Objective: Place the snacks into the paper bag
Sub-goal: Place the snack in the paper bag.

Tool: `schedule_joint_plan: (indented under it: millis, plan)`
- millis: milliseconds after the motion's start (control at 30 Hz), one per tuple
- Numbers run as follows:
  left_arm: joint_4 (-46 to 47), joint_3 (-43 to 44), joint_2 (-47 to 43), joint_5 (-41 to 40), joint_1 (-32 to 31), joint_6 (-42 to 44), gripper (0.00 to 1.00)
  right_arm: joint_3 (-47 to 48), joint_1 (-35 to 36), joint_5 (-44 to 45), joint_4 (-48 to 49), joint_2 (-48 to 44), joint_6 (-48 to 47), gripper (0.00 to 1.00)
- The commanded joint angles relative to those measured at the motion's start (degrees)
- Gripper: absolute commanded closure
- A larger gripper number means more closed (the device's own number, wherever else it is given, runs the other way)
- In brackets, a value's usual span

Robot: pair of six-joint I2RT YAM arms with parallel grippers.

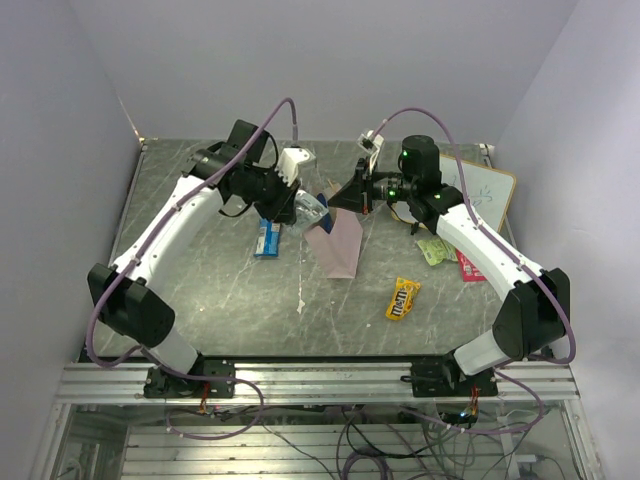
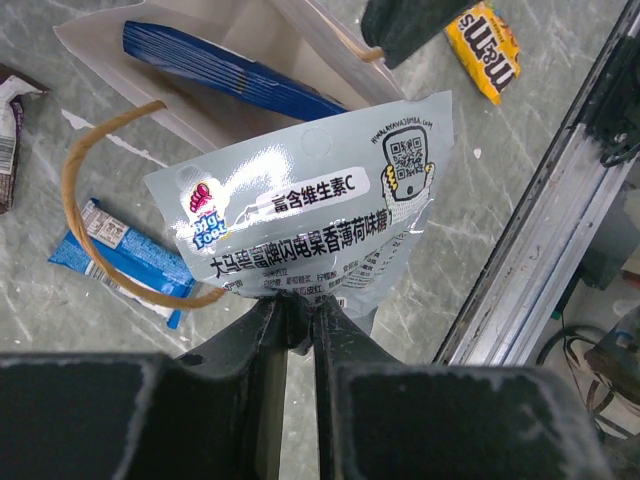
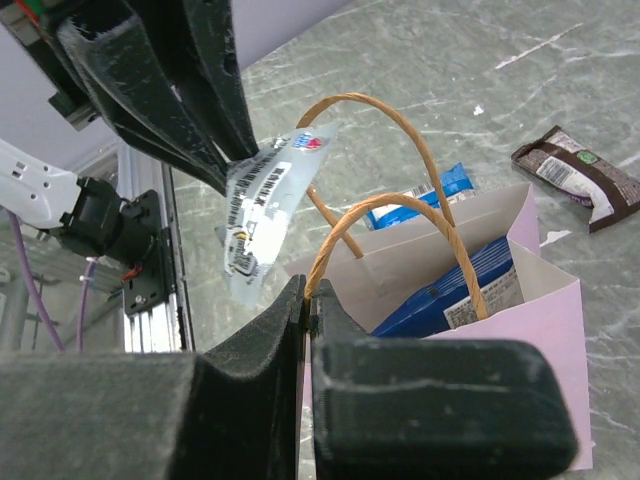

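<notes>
Between pale lilac walls (image 1: 300,60), grey marbled tabletop (image 1: 220,290) with paper bag (image 1: 338,245)

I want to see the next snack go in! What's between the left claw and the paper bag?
The silver-grey packet, pinched in the left claw, hangs in front of the open paper bag. The left wrist view shows it.

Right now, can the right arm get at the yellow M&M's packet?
Probably not yet. The right gripper is shut on the handle of the paper bag. The M&M's packet lies uncovered on the table near that arm, so the way looks free once it lets go.
</notes>
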Motion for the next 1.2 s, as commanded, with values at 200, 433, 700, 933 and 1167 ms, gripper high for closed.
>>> schedule_joint_plan:
  millis: [200, 433, 700, 933, 1167]
  plan:
    - [-2.2, 5.2, 4.0, -8.4, -1.3, -1.5, 0.78, 2.6, 0.1, -4.7, 0.0, 2.3, -1.2, 1.00]
    - [-5.7, 7.3, 6.7, -11.2, -1.4, -1.4, 0.78, 3.7, 0.1, -5.2, -0.8, 2.8, -1.9, 1.00]
    - [-5.5, 8.3, 8.3, -9.6, -1.4, -2.1, 0.77, 3.9, 0.1, -7.0, -0.7, 2.9, -2.4, 1.00]
    - [-6.0, 10.0, 9.7, -7.5, -1.5, -2.1, 0.75, 3.8, 0.1, -6.7, -1.1, 3.2, -3.0, 1.00]
    - [-7.6, 12.3, 11.1, -6.4, -1.6, -3.0, 0.71, 4.0, 0.1, -7.4, -1.1, 3.9, -2.9, 1.00]
